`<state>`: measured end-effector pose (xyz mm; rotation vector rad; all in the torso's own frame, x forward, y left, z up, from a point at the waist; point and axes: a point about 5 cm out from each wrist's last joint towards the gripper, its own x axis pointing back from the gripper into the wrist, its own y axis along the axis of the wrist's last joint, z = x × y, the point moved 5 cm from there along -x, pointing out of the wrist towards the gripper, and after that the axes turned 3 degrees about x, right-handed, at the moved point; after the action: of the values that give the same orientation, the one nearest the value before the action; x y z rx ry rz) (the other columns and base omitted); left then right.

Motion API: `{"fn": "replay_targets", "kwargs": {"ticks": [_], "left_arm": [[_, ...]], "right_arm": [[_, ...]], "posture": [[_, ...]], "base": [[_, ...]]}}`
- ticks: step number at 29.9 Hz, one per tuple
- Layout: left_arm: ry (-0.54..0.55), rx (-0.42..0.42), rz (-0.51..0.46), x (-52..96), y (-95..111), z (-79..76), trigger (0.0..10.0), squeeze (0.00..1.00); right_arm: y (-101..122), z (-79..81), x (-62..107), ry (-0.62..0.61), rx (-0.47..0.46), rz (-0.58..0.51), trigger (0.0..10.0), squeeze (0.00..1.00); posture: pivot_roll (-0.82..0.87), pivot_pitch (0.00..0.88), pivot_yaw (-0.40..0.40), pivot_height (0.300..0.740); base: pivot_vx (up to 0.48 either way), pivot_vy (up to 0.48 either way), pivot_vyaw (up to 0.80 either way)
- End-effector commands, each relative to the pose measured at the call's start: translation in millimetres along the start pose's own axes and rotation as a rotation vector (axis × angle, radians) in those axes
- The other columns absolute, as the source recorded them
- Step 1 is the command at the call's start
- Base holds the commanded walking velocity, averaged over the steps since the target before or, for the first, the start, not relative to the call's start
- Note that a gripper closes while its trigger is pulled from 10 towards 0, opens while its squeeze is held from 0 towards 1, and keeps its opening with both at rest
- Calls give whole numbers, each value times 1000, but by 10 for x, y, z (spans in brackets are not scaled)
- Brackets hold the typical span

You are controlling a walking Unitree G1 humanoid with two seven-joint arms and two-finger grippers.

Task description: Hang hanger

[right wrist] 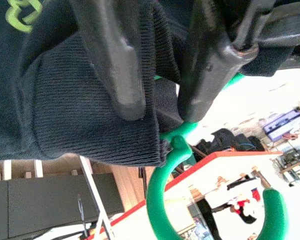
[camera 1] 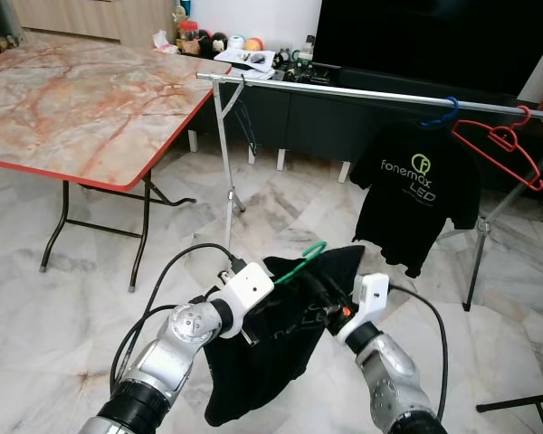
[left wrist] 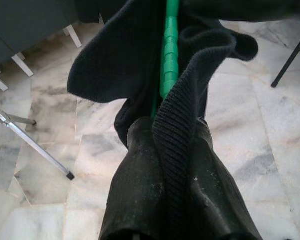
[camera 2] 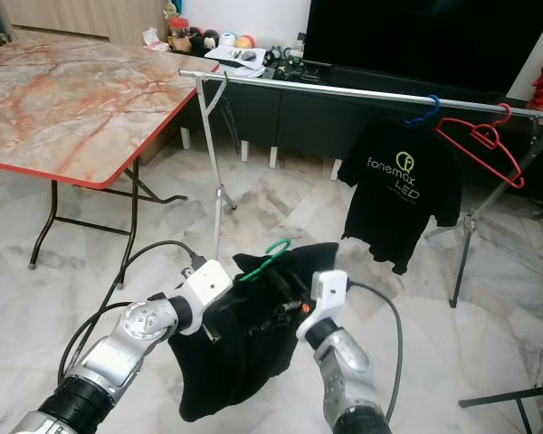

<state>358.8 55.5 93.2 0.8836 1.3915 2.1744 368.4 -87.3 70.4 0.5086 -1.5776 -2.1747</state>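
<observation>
A green hanger (camera 1: pixel 309 257) carries a black shirt (camera 1: pixel 258 371), held up between both arms low over the floor. My left gripper (left wrist: pixel 171 126) is shut on the shirt's ribbed collar (left wrist: pixel 177 150), and the hanger's green arm (left wrist: pixel 169 55) runs on beyond the fingertips. My right gripper (right wrist: pixel 160 112) is at the shirt's collar fabric, with the green hook (right wrist: pixel 162 200) sticking out past its fingers. Ahead and higher stands the silver clothes rail (camera 1: pixel 362 91).
On the rail hang a black printed T-shirt (camera 1: pixel 418 190) on a blue hanger (camera 1: pixel 443 115) and a bare red hanger (camera 1: pixel 500 145). A marble-top folding table (camera 1: pixel 81 99) stands to the left. A dark TV cabinet (camera 1: pixel 308 113) runs behind the rail. The floor is marble tile.
</observation>
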Motion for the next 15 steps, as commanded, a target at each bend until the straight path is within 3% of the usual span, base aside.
{"fn": "replay_targets", "kwargs": {"ticks": [1,15], "left_arm": [[-13,-27,-32,-12,119,-35,10000,0],[-20,-29,-24,1,95,-44,10000,0]], "right_arm": [[-11,-96,19,-63,20,13,10000,0],[82,-591,178,-392,135,27,10000,0]], "posture": [[129,49,-81,740],[128,50,-79,740]], "base": [[0,0,0],[0,0,0]]}}
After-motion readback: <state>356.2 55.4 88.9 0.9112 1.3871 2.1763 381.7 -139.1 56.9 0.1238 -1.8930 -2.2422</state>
